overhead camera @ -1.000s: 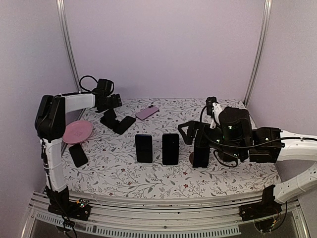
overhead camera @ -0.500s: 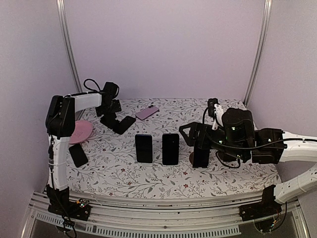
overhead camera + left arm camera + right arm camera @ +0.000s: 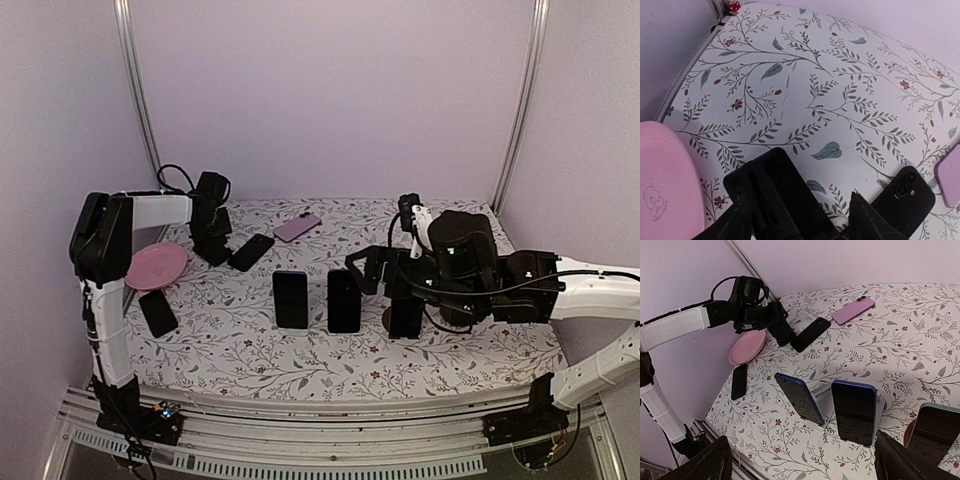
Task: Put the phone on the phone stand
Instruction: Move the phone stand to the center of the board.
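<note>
Left tool (image 3: 798,196) is down at the far left of the worktop (image 3: 470,350), fingers apart with the black stand (image 3: 771,187) sitting right between them; whether they are actually pinching it, I cannot tell from these views. Just right of the stand lies the black phone (image 3: 903,198), flat, lenses up, not on the stand. Count the phones and you get six: that one, a pink phone (image 3: 297,227) flat a little farther right toward the far edge, a second black phone (image 3: 157,312) flat at the near left, and three standing upright in a row across the middle, the left one (image 3: 291,299), the centre one (image 3: 344,300) and the right one (image 3: 405,315). One pink plate (image 3: 157,265) rests between the stand and the second black phone. The left arm (image 3: 150,208) rises straight from its base, then runs level to the right with the wrist tipped down. The right arm (image 3: 590,290) comes in low from the right, folded, and the right tool (image 3: 800,467) hangs over the right end of the row, fingers spread wide with nothing between them.
</note>
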You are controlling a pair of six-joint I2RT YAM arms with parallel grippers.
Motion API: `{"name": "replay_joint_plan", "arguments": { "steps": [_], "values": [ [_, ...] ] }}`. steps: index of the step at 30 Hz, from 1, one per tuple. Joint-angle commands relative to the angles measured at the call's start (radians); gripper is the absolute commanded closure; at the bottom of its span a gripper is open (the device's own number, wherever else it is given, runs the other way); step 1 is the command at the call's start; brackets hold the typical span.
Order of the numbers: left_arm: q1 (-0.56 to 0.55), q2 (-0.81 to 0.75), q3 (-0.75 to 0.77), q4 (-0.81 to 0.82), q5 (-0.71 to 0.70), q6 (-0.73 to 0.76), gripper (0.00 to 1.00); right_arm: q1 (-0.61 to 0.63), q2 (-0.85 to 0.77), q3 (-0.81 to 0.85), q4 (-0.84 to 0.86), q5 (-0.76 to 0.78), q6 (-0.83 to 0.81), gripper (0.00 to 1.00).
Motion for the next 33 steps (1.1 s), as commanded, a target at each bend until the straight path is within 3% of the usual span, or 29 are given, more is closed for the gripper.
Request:
{"name": "replay_joint_plan", "arguments": {
  "steps": [1, 6, 9, 21, 29, 33],
  "values": [
    [0.005, -0.106, -0.089, 0.104, 0.041, 0.026, 0.41, -0.002, 0.003, 0.004, -0.012, -0.029, 0.007, 0.01],
    [-0.001, -0.201, -0.180, 0.147, 0.059, 0.064, 0.56, 0.001, -0.014, -0.019, -0.016, -0.041, 0.031, 0.01],
    [-0.007, -0.271, -0.255, 0.180, 0.072, 0.077, 0.59, 0.004, -0.030, -0.033, -0.015, -0.040, 0.038, 0.01],
    [-0.114, -0.600, -0.661, 0.402, 0.233, 0.090, 0.61, 0.014, -0.043, -0.070, 0.000, -0.025, 0.058, 0.01],
    [-0.239, -0.760, -0.925, 0.562, 0.257, 0.116, 0.64, 0.029, -0.016, -0.071, 0.010, -0.022, 0.075, 0.01],
    [-0.275, -0.791, -0.999, 0.593, 0.279, 0.140, 0.56, 0.038, -0.013, -0.072, 0.010, -0.009, 0.080, 0.01]
  ]
}}
